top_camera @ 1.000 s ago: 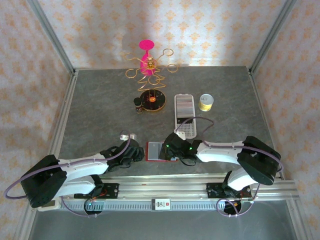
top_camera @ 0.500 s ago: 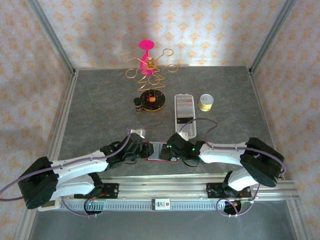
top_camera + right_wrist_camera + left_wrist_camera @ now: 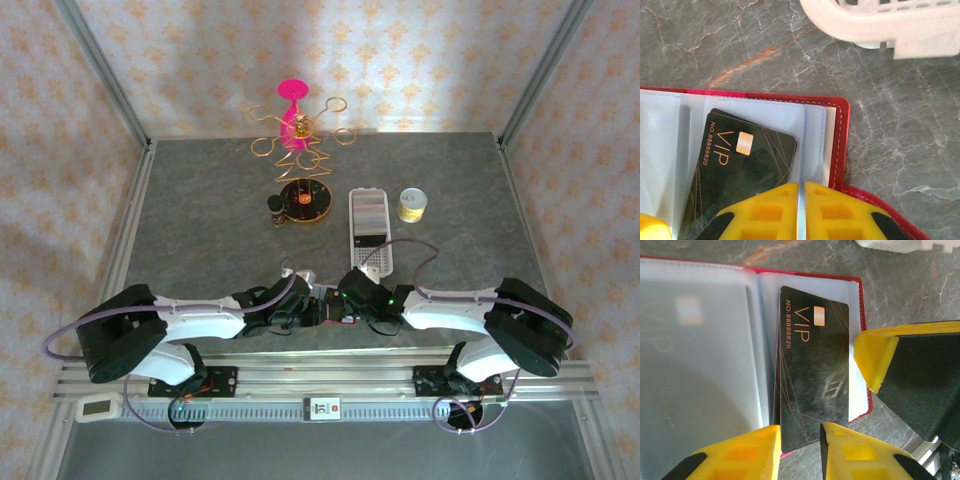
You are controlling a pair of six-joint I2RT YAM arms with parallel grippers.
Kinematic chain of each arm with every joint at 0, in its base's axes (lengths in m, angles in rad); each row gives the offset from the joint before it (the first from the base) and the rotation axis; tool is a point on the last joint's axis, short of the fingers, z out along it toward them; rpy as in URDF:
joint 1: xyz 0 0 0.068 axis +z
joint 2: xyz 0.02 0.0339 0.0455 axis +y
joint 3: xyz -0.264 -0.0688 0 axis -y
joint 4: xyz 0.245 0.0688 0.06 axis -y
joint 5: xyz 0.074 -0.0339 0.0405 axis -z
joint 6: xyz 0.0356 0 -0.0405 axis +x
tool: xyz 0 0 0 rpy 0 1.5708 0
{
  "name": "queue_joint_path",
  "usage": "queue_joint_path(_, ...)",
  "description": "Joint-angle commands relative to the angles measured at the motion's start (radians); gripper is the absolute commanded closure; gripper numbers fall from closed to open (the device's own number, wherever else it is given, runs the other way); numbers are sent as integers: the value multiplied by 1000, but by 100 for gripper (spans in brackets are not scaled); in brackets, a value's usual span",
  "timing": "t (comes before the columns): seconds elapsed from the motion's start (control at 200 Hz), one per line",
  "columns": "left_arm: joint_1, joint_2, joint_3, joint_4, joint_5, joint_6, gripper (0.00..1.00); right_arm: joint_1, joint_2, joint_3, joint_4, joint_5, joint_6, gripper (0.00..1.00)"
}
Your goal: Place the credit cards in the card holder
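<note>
Since the earlier frames the left arm has swung right, bringing the left gripper point(image 3: 800, 434) from the bare table to the open red card holder point(image 3: 841, 131), which lies on the grey table point(image 3: 200, 220) at the near edge, just short of the white perforated tray point(image 3: 370, 232). The black VIP credit card point(image 3: 812, 370) lies askew on the holder's right-hand leaf, and whether it sits under the clear sleeve is undetermined. Left jaws stand partly apart with the card's near end in the gap; grip is not confirmed. The right gripper point(image 3: 801, 194) is closed on the sleeve's outer edge.
</note>
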Motion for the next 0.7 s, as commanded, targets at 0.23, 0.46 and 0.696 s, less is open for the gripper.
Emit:
queue_joint_path(0.23, -29, 63, 38, 13, -52, -18, 72, -3, -9, -29, -20, -4, 17, 88)
queue_joint_path(0.46, -30, 21, 27, -22, -83, -21, 72, -3, -7, -32, -17, -4, 19, 88)
queue_joint_path(0.696, -30, -10, 8, -31, -95, -28, 72, -3, -2, -31, -10, -7, 17, 88)
